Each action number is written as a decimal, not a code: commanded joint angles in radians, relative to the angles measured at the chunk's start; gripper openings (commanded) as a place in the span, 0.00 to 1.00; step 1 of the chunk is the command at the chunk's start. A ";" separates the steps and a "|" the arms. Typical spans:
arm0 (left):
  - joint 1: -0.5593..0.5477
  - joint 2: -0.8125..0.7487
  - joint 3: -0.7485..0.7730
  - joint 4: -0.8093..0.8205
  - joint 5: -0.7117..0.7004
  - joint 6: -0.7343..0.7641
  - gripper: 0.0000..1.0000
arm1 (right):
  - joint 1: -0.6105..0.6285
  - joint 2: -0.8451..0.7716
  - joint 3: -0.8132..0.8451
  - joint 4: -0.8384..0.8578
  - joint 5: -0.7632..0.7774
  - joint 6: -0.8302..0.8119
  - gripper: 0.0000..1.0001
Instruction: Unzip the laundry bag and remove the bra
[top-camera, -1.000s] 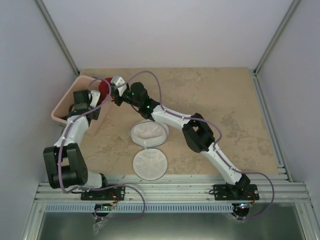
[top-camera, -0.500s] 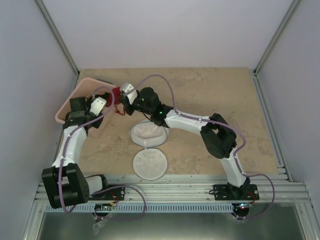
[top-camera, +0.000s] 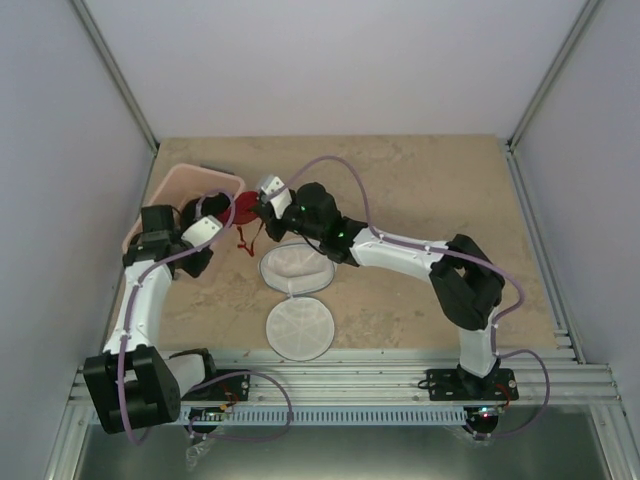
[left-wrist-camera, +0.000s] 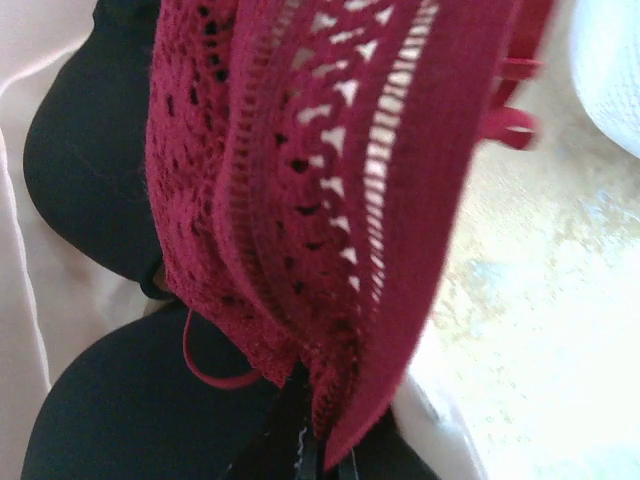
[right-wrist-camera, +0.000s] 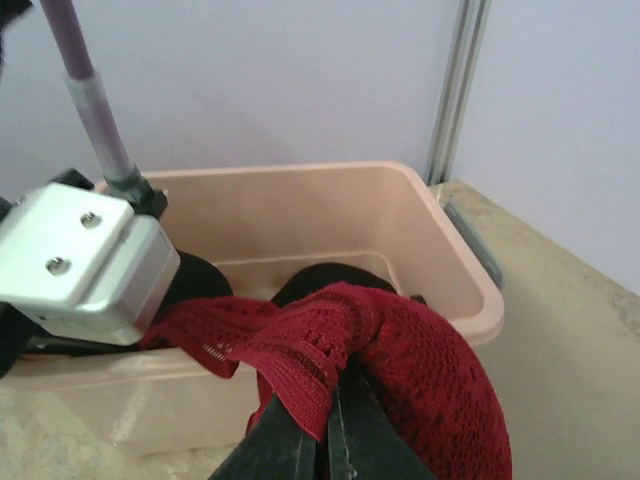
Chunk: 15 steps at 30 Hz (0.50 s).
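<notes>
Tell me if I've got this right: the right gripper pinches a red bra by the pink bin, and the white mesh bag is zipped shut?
Not quite. The top external view shows the mesh bag unzipped, its round lid lying flipped open beside it. The right gripper does pinch the red bra by the pink bin.

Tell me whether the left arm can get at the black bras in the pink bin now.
Probably not yet. The left tool is close to the black bras in the pink bin, but it looks shut on the red bra, which the right tool also pinches; it must let go first.
</notes>
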 joint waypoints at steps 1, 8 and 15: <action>0.006 -0.026 0.038 -0.121 -0.001 -0.010 0.00 | 0.009 -0.063 -0.031 0.038 0.004 -0.004 0.01; 0.008 -0.016 0.222 -0.065 -0.366 -0.313 0.00 | -0.006 0.120 0.310 0.004 -0.082 -0.097 0.00; 0.060 0.004 0.217 0.076 -0.577 -0.320 0.00 | -0.016 0.453 0.768 0.019 -0.188 -0.029 0.01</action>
